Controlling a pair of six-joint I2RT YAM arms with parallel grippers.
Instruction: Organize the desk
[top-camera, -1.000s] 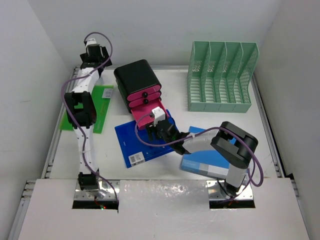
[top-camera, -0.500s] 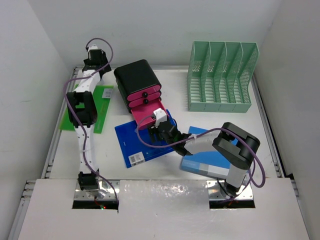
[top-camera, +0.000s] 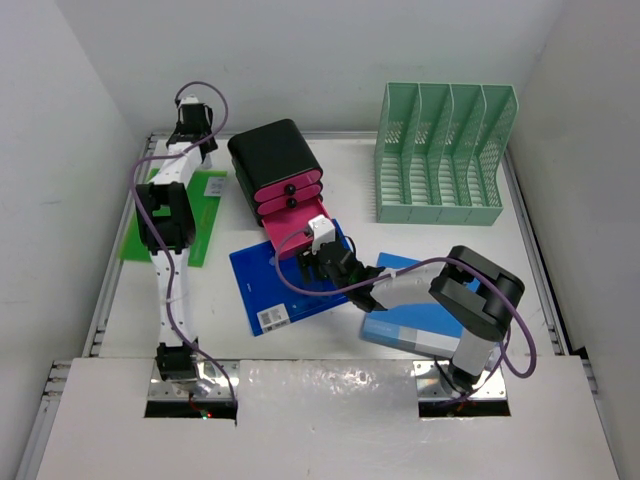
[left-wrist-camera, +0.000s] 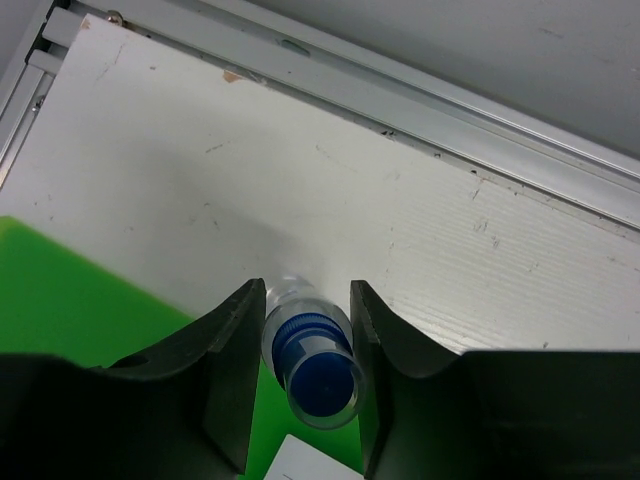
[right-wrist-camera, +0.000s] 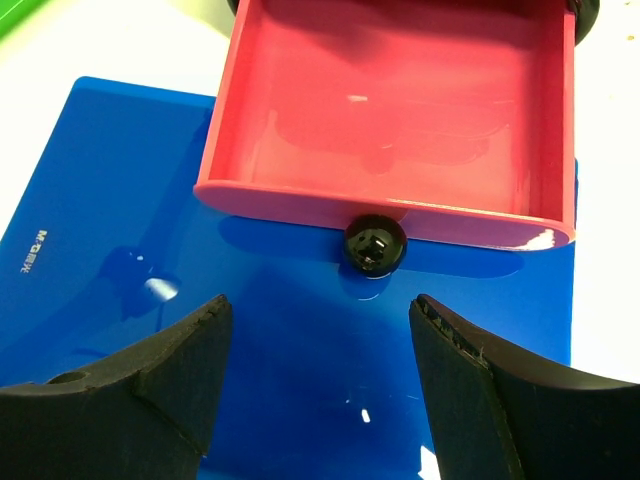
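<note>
Top external, left end effector (left-wrist-camera: 305, 305) farther back, clamped on blue-capped vial (left-wrist-camera: 312, 368), right end effector (right-wrist-camera: 318, 305) apart

Left gripper (left-wrist-camera: 306, 290) clamps blue-capped clear tube (left-wrist-camera: 312, 365) above green sheet (left-wrist-camera: 70, 290) edge, white desk (left-wrist-camera: 300, 170) beyond.

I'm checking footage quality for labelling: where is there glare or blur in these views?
Right wrist: white glare spots on the glossy blue folder and the open pink drawer. Left wrist: the blue-capped bottle looks slightly soft, while desk scratches are sharp. Top external: even light, though the foil strip shines.
</note>
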